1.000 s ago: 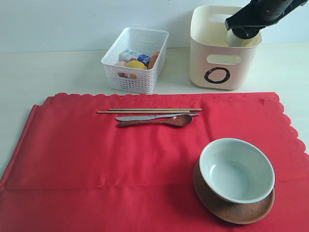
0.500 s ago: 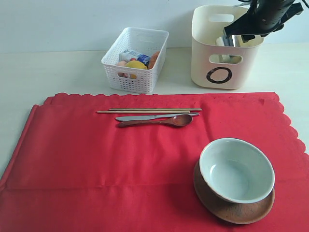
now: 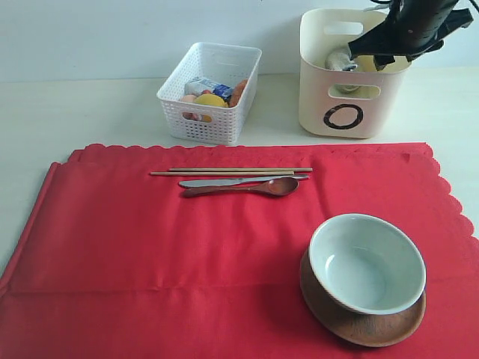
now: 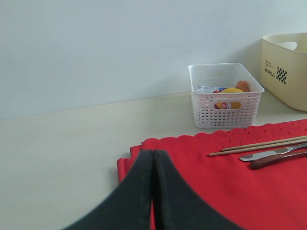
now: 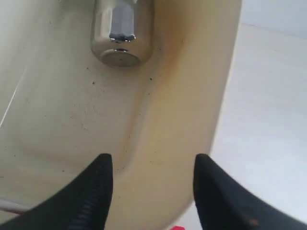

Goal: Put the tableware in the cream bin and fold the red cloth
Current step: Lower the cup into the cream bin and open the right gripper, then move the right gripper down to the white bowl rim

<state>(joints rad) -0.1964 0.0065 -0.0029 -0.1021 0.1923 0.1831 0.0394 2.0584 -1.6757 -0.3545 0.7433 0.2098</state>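
My right gripper [image 3: 372, 51] hangs open over the cream bin [image 3: 329, 105], nothing between its fingers [image 5: 152, 165]. The steel cup [image 5: 121, 33] lies on its side inside the bin [image 5: 192, 96], apart from the fingers; the exterior view shows the cup [image 3: 340, 58] below the rim. On the red cloth [image 3: 150, 247] lie the chopsticks [image 3: 232, 172], the knife [image 3: 224, 182] and the dark spoon [image 3: 254, 188]. The pale bowl [image 3: 367, 262] sits on the wooden plate [image 3: 359, 329]. My left gripper [image 4: 153, 153] is shut and empty, above the red cloth's [image 4: 230, 182] near corner.
A white perforated basket [image 3: 211, 93] holding food items stands left of the cream bin; the left wrist view shows the basket [image 4: 225, 96] and the cream bin [image 4: 285, 67] too. A pale wall rises behind the table.
The right gripper let go of the steel cup, which dropped into the cream bin and tipped over. The bin shifted slightly to the right.
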